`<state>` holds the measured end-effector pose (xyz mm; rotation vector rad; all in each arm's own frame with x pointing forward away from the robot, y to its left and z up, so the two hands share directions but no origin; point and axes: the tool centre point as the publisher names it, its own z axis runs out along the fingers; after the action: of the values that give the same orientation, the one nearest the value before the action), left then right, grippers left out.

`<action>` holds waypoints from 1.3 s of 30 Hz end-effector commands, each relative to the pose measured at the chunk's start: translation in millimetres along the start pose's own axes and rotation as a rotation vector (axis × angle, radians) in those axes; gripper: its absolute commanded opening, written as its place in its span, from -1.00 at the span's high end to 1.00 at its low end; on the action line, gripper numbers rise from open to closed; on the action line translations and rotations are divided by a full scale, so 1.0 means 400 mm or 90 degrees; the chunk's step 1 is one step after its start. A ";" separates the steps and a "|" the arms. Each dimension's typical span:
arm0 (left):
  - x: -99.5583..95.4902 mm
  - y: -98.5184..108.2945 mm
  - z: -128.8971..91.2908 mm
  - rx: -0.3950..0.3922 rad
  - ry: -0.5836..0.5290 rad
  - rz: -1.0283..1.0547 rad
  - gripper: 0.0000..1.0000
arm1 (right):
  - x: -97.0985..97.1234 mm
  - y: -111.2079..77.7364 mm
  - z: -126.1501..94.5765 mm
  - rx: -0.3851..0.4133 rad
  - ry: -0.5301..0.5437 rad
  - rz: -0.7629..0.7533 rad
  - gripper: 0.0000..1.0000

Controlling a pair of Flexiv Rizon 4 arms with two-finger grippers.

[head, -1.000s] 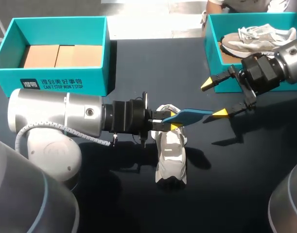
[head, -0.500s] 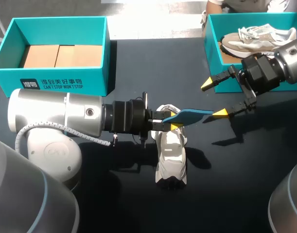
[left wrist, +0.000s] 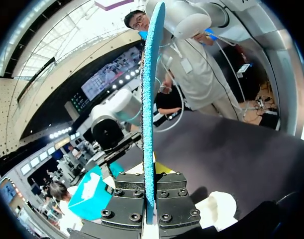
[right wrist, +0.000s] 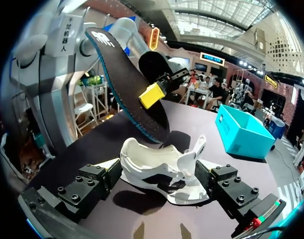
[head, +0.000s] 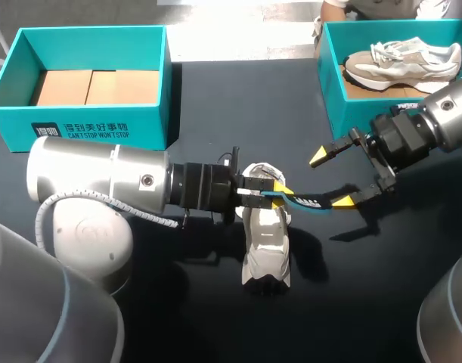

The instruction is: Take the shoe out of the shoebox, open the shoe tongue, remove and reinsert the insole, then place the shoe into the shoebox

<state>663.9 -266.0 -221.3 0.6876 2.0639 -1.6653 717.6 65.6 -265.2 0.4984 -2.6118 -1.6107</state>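
Rolled over and dropped lower since a second ago, the left gripper (head: 274, 192) now carries its load edge-on rather than flat. Its jaws are clamped tight on one end of the thin teal foam insole with a black underside (head: 302, 200), which juts out above the far end of the white low-top fabric shoe (head: 265, 242) lying on the dark table (head: 215, 106). On the shoe's side away from the left arm, the right gripper (head: 330, 180) has slid down and closer, with its jaws wide apart and empty and one fingertip just beside the insole's free end. The teal cardboard shoebox (head: 330, 83) stands well apart from the shoe. To my eye the insole is out and reinsertion is beginning. Next the free end needs steering down into the shoe's opening, likely with the right gripper guiding.
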 end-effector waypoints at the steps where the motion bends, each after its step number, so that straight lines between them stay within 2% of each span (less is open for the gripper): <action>1: 0.001 0.012 0.017 0.006 -0.004 0.002 1.00 | 0.009 -0.004 0.006 0.018 -0.002 0.000 -1.00; 13: 0.001 0.012 0.017 0.006 -0.004 0.002 1.00 | 0.009 -0.004 0.006 0.018 -0.002 0.000 -1.00; 14: 0.001 0.012 0.017 0.006 -0.004 0.002 1.00 | 0.016 -0.012 0.014 0.016 0.007 0.000 -1.00; 16: 0.012 0.020 0.016 -0.011 -0.005 -0.001 1.00 | 0.024 -0.022 0.018 0.003 -0.017 0.001 -1.00; 19: 0.020 0.020 0.019 -0.004 -0.004 0.005 1.00 | 0.040 -0.035 0.030 0.001 -0.028 0.000 -1.00; 21: 0.025 0.021 0.020 -0.013 0.000 0.001 1.00 | 0.053 -0.043 0.040 0.020 -0.035 -0.011 -1.00; 24: 0.038 0.021 0.019 -0.014 0.000 0.005 1.00 | 0.070 -0.052 0.054 0.042 -0.036 0.015 -1.00; 25: 0.046 0.023 0.020 -0.010 -0.003 -0.002 1.00 | 0.077 -0.055 0.059 0.063 -0.040 0.029 -1.00; 30: 0.057 0.020 0.024 -0.013 -0.009 -0.003 1.00 | 0.094 -0.050 0.066 0.099 -0.056 0.054 -1.00; 39: 0.065 0.009 0.030 -0.018 -0.013 0.001 1.00 | 0.119 -0.042 0.093 0.099 -0.061 0.081 -1.00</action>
<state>648.7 -271.9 -240.4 0.6687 2.0714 -1.6366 675.5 74.3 -302.9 0.2770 -2.7654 -1.4428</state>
